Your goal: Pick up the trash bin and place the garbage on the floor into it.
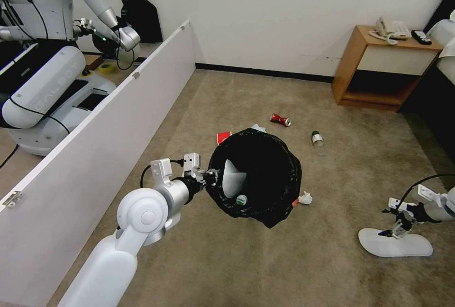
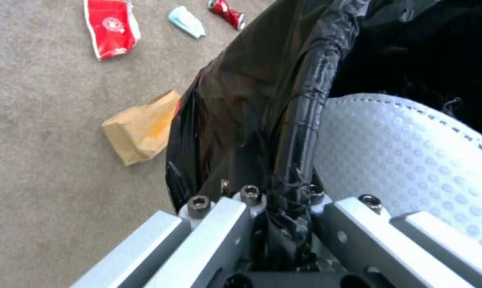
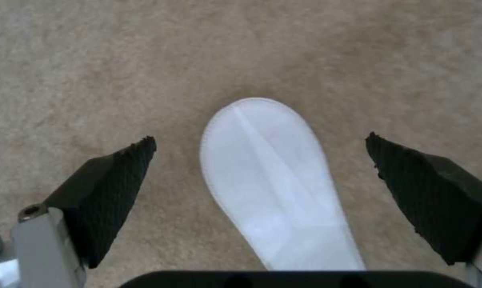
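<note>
At the left of the head view a long white partition (image 1: 95, 141) runs from the lower left edge up to the wall, closing off that side of the floor (image 1: 303, 264). Just right of it, the left gripper (image 1: 212, 176) is clamped on the rim of the trash bin (image 1: 258, 176), holding it tilted above the carpet at frame centre; in the left wrist view the fingers (image 2: 219, 224) pinch the black liner at the rim. Inside the bin lie a white slipper (image 1: 232, 179) and a green-capped bottle (image 1: 241, 199). Around the bin, a red carton (image 1: 222, 136), a light-blue face mask (image 2: 187, 22) and a crushed red can (image 1: 280, 119) lie beyond its far edge, a brown cardboard piece (image 2: 142, 128) sits beside the liner, and a white tissue wad (image 1: 305, 197) lies just beside its right edge. A clear bottle (image 1: 317, 138) lies apart, right of the can, with bare carpet around it. At the lower right, the right gripper (image 1: 395, 228) hangs spread wide over a second white slipper (image 1: 395, 243); its pads (image 3: 110, 180) stand either side, apart from it. Open carpet fills the lower frame between bin and slipper.
</note>
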You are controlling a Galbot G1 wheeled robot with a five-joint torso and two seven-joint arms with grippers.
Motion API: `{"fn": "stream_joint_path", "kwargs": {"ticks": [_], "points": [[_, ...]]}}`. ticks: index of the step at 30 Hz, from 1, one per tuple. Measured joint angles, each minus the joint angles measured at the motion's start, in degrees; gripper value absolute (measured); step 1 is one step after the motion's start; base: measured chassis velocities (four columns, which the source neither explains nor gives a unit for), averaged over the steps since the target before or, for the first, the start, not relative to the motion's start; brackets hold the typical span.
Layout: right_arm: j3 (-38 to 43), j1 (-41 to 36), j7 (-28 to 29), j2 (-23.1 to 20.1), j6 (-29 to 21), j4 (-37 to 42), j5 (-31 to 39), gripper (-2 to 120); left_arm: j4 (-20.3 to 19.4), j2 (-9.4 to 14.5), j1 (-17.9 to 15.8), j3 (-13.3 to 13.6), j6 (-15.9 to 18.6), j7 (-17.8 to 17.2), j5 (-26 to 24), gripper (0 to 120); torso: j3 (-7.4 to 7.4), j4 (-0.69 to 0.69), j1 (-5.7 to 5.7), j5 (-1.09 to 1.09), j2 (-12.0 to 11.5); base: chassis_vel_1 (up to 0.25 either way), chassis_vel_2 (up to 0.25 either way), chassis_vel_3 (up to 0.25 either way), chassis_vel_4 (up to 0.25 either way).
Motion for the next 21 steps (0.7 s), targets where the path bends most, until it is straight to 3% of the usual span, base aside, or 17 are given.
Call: {"fn": "stream_joint_path", "kwargs": {"ticks": [11,21], "points": [[-3.3,6.9,-8.2,5.3,4.0,-7.4,-6.7,100,0.1,0.0,0.6,-0.6,-0.1,0.6,0.5,0,0.0,0.01,0.0,0.0,0.0,0.0,0.0,0.0,0.0],[-4.7,13.9,-11.1,10.0,7.3,-15.1,-10.9,100,0.4,-0.3,0.5,-0.8,-0.1,0.6,0.7,0,0.0,0.05,0.0,0.0,0.0,0.0,0.0,0.0,0.0]]}}
